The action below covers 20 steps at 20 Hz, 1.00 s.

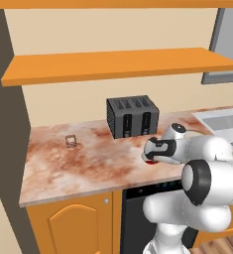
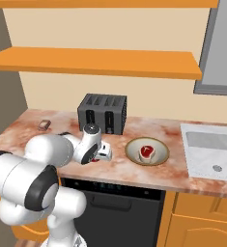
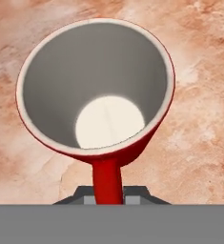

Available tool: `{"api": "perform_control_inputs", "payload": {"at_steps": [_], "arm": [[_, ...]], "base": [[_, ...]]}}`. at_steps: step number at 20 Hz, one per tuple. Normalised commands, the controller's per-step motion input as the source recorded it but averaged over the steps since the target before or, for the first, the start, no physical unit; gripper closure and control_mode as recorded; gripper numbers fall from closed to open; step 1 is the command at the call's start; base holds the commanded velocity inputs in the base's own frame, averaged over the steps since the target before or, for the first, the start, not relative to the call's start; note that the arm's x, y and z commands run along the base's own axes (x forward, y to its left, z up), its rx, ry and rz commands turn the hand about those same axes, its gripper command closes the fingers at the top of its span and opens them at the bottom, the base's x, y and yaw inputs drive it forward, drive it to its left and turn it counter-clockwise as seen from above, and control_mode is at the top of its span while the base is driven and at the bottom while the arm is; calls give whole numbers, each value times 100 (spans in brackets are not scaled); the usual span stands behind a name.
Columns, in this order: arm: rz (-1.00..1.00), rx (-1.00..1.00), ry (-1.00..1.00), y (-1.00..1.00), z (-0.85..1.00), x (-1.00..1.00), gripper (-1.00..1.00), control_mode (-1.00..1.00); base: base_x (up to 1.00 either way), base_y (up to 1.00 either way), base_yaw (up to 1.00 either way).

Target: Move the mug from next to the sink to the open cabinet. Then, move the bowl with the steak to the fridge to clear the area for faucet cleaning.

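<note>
Bowl (image 2: 147,151) with steak (image 2: 146,152) inside, on counter (image 2: 134,169)

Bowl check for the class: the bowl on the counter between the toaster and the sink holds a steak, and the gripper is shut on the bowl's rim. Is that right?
Not quite. The gripper is shut on the red mug's handle, as the hand view shows. The bowl with the steak sits untouched between toaster and sink.

no legible text, label, brand, number or sign on anything in view
</note>
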Motion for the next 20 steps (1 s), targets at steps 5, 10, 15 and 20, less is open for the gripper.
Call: {"api": "perform_control_inputs", "payload": {"at_steps": [5,10,15,20], "arm": [[0,0,0,0,29,-2,100,-100],[-4,0,-1,12,100,-23,100,-100],[-9,0,0,9,98,-60,100,-100],[-12,0,-3,0,70,-100,100,-100]], "base": [[0,0,0],[0,0,0],[0,0,0],[0,0,0]]}}
